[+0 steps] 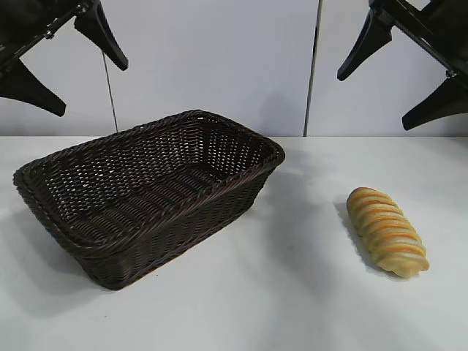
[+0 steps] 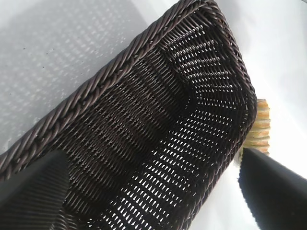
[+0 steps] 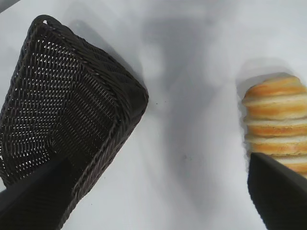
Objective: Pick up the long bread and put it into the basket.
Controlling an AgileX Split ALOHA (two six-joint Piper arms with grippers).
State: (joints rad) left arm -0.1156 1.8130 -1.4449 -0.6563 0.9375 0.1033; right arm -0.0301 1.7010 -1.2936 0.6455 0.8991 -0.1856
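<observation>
Grippers first: from the outside camera I see my left gripper (image 1: 62, 69) hanging high at the upper left with its jaws spread wide and holding nothing, and my right gripper (image 1: 406, 77) mirrored at the upper right, equally spread and empty. Both sit well above the table (image 1: 278, 292), touching nothing. That outside camera gives me the whole layout, which neither wrist camera does: one basket (image 1: 146, 241) on the left half of the table and one long bread (image 1: 386, 231) well apart from it on the right, lying flat on the white surface with one end toward the camera. My left wrist camera looks down into the basket (image 2: 158, 124), showing its woven floor and braided rim up close, with only a sliver of the long bread (image 2: 260, 128) peeking past the far corner. My right wrist camera shows more of the long bread (image 3: 277, 120), its orange-brown stripes clear, lying just beyond one dark fingertip (image 3: 278, 191), while the basket (image 3: 62, 115) shows its inside and rim at the left, with one outer corner and wall. So the long bread lies below the right gripper and outside the basket. Count: two grippers, one basket, one long bread, one table.
</observation>
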